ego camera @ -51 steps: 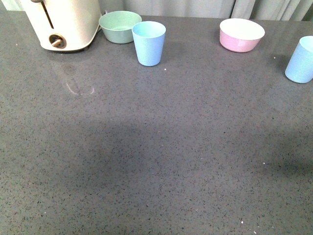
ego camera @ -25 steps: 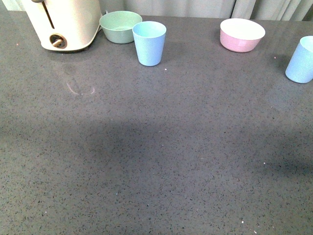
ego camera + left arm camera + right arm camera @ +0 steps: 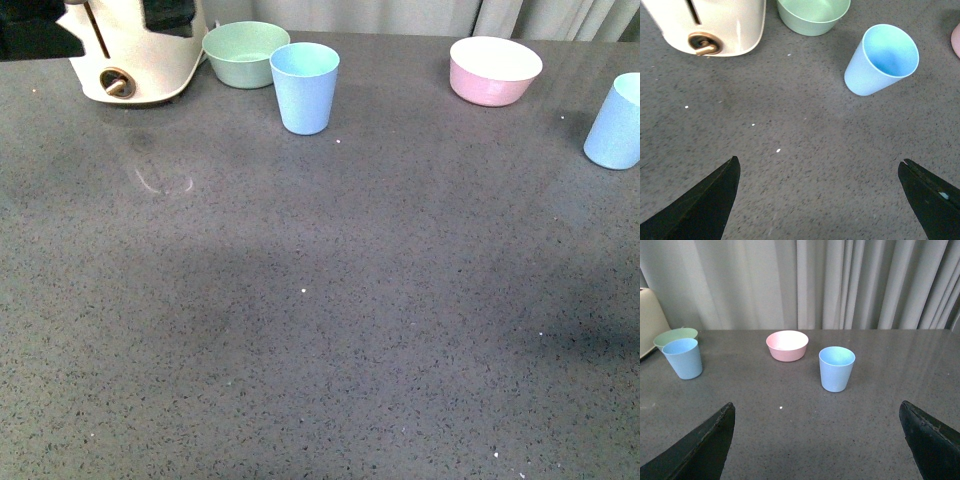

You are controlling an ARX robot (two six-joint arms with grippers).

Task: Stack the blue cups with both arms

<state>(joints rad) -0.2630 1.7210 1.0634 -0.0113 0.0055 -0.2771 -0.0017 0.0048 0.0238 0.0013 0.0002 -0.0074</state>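
Newly intruding at far left, the left arm (image 3: 30, 35) is masking part of the cream appliance (image 3: 140, 75). Left gripper (image 3: 818, 162) and right gripper (image 3: 816, 405) are hanging spread wide, empty. Each should be centring on its cup before closing mid-wall: left cup (image 3: 305, 88) and right cup (image 3: 615, 122) are standing upright, empty, well apart. Beyond, mint-green bowl (image 3: 243, 52) and pink bowl (image 3: 494, 70) are sitting empty.

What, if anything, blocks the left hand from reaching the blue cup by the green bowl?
Probably nothing, so likely yes: the left hand is open, with bare counter between it and the blue cup. The green bowl stands close behind, apart from it.
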